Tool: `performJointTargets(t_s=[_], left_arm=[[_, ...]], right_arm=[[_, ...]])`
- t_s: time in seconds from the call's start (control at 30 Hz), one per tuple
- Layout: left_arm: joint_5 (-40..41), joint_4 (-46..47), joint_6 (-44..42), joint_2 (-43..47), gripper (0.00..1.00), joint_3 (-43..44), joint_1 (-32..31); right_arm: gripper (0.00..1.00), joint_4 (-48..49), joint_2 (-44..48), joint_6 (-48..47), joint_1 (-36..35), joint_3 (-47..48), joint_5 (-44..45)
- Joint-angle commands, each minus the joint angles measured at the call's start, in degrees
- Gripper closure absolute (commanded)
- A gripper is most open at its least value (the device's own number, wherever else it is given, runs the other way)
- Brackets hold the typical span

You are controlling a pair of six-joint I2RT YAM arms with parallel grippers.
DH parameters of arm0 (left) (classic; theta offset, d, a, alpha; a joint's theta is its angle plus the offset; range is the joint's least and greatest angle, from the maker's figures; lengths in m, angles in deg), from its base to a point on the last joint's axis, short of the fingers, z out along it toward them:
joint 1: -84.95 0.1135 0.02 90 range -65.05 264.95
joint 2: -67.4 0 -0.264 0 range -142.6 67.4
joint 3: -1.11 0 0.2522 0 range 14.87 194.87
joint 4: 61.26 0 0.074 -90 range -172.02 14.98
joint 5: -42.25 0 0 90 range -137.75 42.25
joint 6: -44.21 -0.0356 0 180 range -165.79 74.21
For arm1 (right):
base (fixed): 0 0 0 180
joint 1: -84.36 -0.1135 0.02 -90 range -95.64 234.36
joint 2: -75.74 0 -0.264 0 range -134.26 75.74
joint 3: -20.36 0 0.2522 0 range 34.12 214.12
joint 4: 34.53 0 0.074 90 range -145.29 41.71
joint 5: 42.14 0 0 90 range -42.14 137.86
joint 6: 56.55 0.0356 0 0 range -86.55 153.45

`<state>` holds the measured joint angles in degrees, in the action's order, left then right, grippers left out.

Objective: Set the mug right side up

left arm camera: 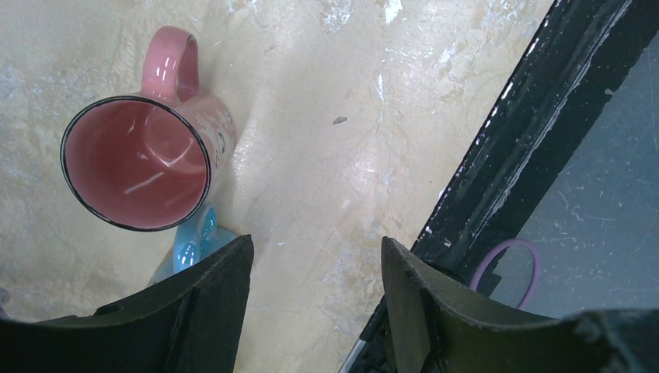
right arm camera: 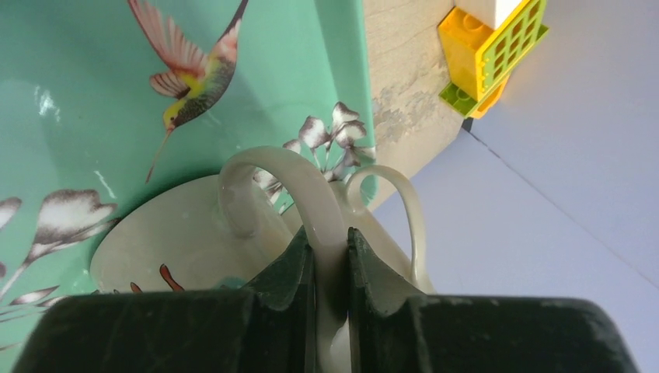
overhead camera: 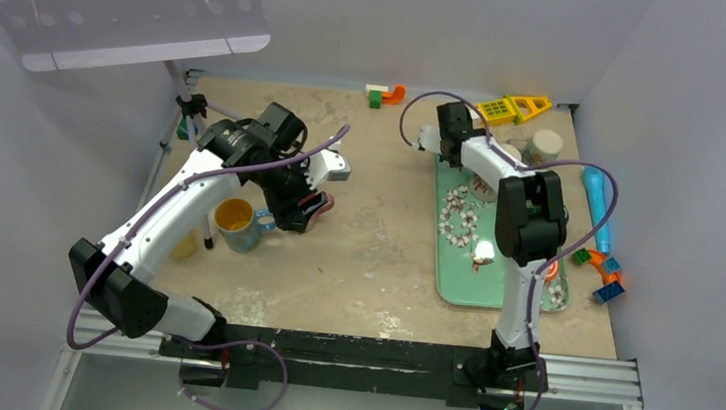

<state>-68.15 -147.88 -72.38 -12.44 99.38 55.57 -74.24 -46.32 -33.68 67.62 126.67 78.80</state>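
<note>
A white mug (right arm camera: 171, 233) with red marks rests on the green tray (right arm camera: 93, 101), its handle (right arm camera: 287, 183) toward me; whether it is upright or tipped I cannot tell. My right gripper (right arm camera: 330, 242) is shut on that handle. A second pale handle loop (right arm camera: 408, 210) shows beside it. In the top view the right gripper (overhead camera: 477, 176) is at the tray's far end, over the white mug (overhead camera: 486, 188). A pink mug (left arm camera: 136, 163) stands mouth up on the table, handle (left arm camera: 172, 62) away. My left gripper (left arm camera: 315, 260) is open and empty beside it. In the top view the left gripper (overhead camera: 305, 205) hides most of the pink mug (overhead camera: 326, 202).
A blue mug with a yellow inside (overhead camera: 237, 223) stands left of the left gripper. The tray (overhead camera: 462, 287) has a flower and bird print. Toy bricks (overhead camera: 605, 274), a blue tool (overhead camera: 595, 202), a white cup (overhead camera: 547, 144) and yellow toys (overhead camera: 514, 107) lie at the right and back. A tripod (overhead camera: 190, 108) stands back left.
</note>
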Motion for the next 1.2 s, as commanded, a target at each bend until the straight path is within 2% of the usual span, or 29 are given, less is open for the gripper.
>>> performJointTargets(t_s=[0.0,0.17,0.43,0.63,0.87,1.0,1.17], left_arm=[[-1.21,0.03,0.0,0.81,0.35,2.22,0.04],[-1.37,0.38,0.2,1.67,0.35,2.78,0.11],[-5.66,0.03,1.17,1.39,0.34,5.86,0.08],[-14.95,-2.97,1.28,2.21,0.31,9.68,1.59],[-26.45,-5.28,2.14,5.29,0.25,14.94,3.94],[-30.16,-3.61,4.9,8.35,0.2,16.2,4.98],[-29.34,2.16,10.72,12.93,0.11,15.86,5.12]], right_arm=[[1.0,5.47,6.35,3.83,-1.35,2.48,-1.79],[1.0,5.62,11.75,11.26,-1.41,1.2,-4.95],[1.0,20.56,21.81,22.6,-1.61,-10.1,-4.43],[1.0,23.79,27.9,31.33,-3.99,-12.56,-0.9],[1.0,27.26,37.2,36.38,-12.47,-14.54,1.62],[1.0,27.44,43.86,43.94,-16.23,-15.98,-5.66],[1.0,29.94,52.35,53.85,-20.16,-19.56,-18.55]])
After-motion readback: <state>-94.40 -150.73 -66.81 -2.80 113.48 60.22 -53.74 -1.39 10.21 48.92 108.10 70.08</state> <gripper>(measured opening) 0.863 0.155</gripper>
